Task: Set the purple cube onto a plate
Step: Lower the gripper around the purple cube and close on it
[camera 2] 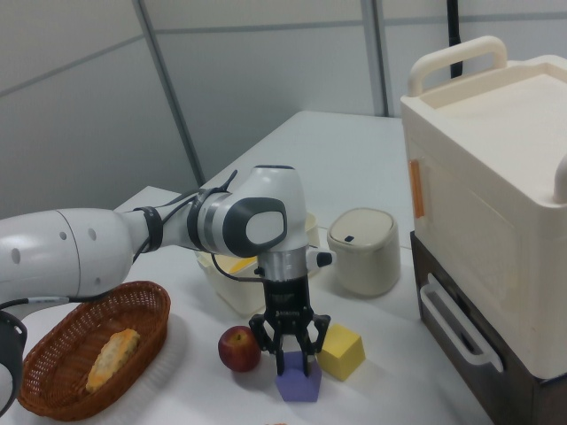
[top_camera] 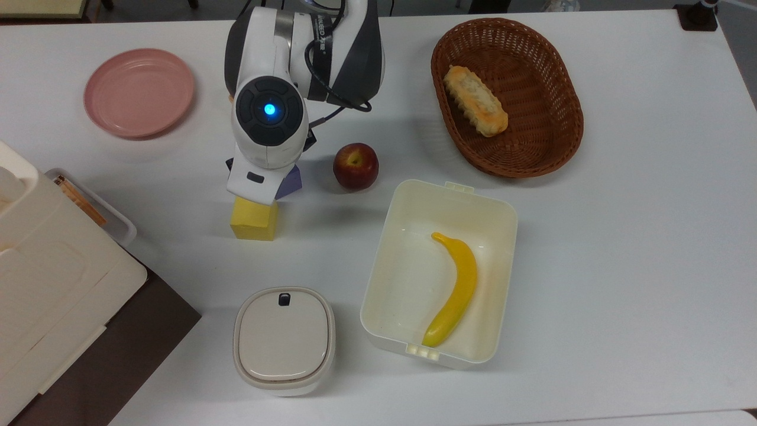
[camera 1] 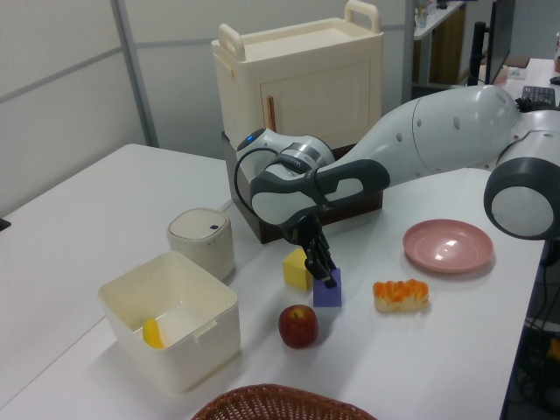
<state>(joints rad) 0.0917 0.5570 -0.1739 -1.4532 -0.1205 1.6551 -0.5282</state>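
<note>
Fingers of the claw (camera 2: 293, 356) straddle the small matte blue-violet purple cube (camera 2: 299, 382), spread apart over its top; whether they touch its sides I cannot tell. That cube sits on the white bench (top_camera: 621, 236), just beside the yellow foam cube (top_camera: 254, 219) and near the red apple (top_camera: 355, 166). Well apart from the purple cube lies the round dusty-pink plastic plate (top_camera: 139, 92), bare.

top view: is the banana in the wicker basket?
No, the banana lies in the white open box, while the wicker basket holds a bread roll.
</note>
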